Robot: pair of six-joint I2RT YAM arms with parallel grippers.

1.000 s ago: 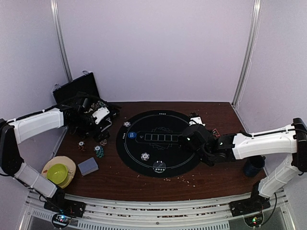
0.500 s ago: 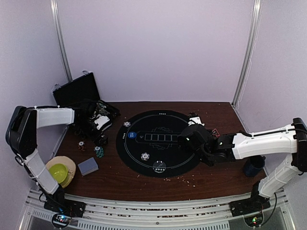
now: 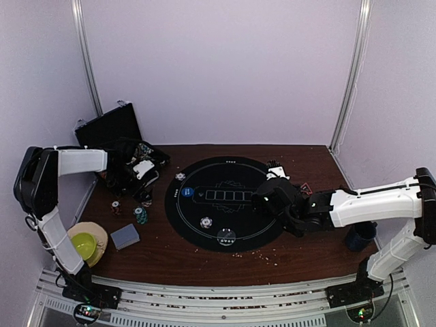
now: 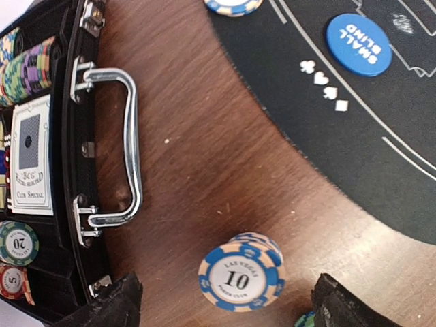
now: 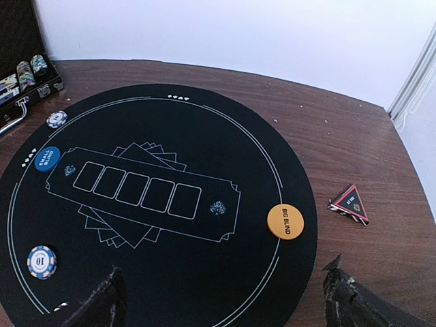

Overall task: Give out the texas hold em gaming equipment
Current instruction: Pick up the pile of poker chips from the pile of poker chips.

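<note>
**Poker bench, near edge to far wall: both claws spread**

Nearest me on the bench (image 3: 300, 255), a grey-blue card deck (image 3: 125, 236) lies flat at the left. It is just beside a yellow-green bowl (image 3: 82, 244) resting on a tan plate (image 3: 101, 234). A dark blue mug (image 3: 360, 237) stands at the right, close to the right arm.

Beyond these lies the round black mat (image 3: 238, 170). My right claw (image 5: 225, 306) hangs above it with its fingers wide apart. On the mat I read:
- a blue-and-white 10 chip (image 5: 41, 261) at the near left
- a blue SMALL BLIND disc (image 5: 46, 159) farther along the left edge
- an orange BIG BLIND disc (image 5: 285, 221) near the right edge
- a second blue-and-white chip (image 5: 56, 119) at the far left rim

A red-and-black triangular piece (image 5: 350, 203) lies on the wood off the mat's right side.

Left of the mat stands a green chip stack (image 3: 141, 215). Just beyond it, my left claw (image 4: 228, 306) is over the bare wood between mat and case, fingers apart. A blue 10 chip stack (image 4: 242, 271) sits between and just ahead of the fingertips, touching neither.

Farthest is the black hinged case (image 3: 112, 129), lid raised, with its chrome handle (image 4: 129, 146) facing the mat. Its tray holds a Club Special card box (image 4: 28, 153), rows of chips on edge (image 4: 27, 65), a green 20 chip (image 4: 17, 242) and a red 5 chip (image 4: 12, 281).
</note>
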